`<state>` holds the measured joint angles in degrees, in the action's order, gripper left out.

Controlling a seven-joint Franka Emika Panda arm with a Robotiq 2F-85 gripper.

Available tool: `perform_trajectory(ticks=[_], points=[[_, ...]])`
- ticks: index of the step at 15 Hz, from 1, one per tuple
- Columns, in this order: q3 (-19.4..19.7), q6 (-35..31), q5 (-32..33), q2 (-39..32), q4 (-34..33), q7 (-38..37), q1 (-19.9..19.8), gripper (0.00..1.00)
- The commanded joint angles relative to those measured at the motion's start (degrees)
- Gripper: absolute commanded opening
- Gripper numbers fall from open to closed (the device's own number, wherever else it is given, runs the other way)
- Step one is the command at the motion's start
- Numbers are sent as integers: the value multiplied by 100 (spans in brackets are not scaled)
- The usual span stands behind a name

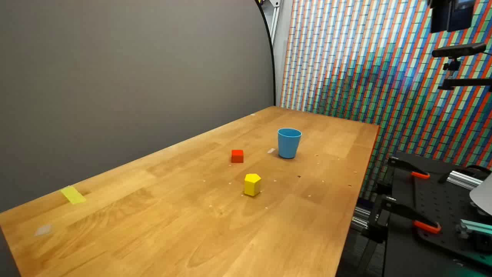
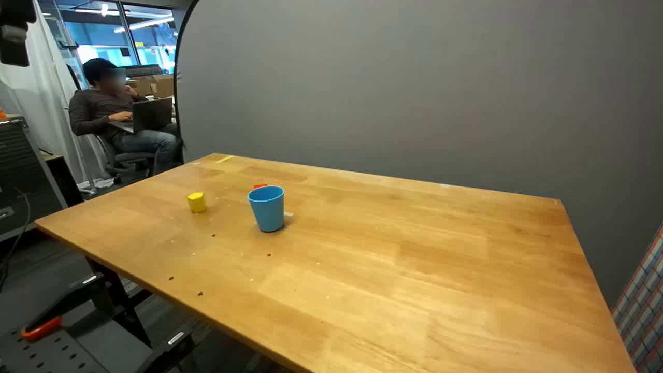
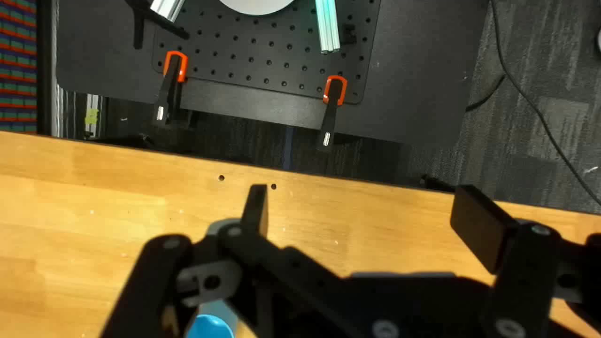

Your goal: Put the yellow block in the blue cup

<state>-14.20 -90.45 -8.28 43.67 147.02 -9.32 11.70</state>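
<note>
Three objects stand apart on the wooden table (image 1: 153, 238) in an exterior view: the yellow block (image 1: 252, 185), the red block (image 1: 237, 156) near it, and the upright blue cup (image 1: 289, 143) farther back; yellow tape (image 1: 73, 195) lies flat by an edge. In an exterior view with a seated person (image 2: 98, 109) beyond the table, the cup hides most of the red block, while the yellow block sits off to the left. In the wrist view, two orange-ended clamps (image 3: 169, 89) stand at a black surface (image 3: 422, 70) beside the table; the gripper (image 3: 366, 211) hangs over the table, fingers spread wide, tabletop showing between them, its body covering part of the cup.
</note>
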Motion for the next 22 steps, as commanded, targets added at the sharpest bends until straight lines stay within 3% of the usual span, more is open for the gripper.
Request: perform_trajectory(ticks=[1, 16, 19, 22], points=[[-7, 17, -2, -3, -19, 4, -11, 100], [-7, 16, -2, 3, -29, 5, -11, 100], [-254, -1105, -244, -99, 113, -268, 46, 100], [-902, -2525, -226, -903, -23, -481, 224, 100]])
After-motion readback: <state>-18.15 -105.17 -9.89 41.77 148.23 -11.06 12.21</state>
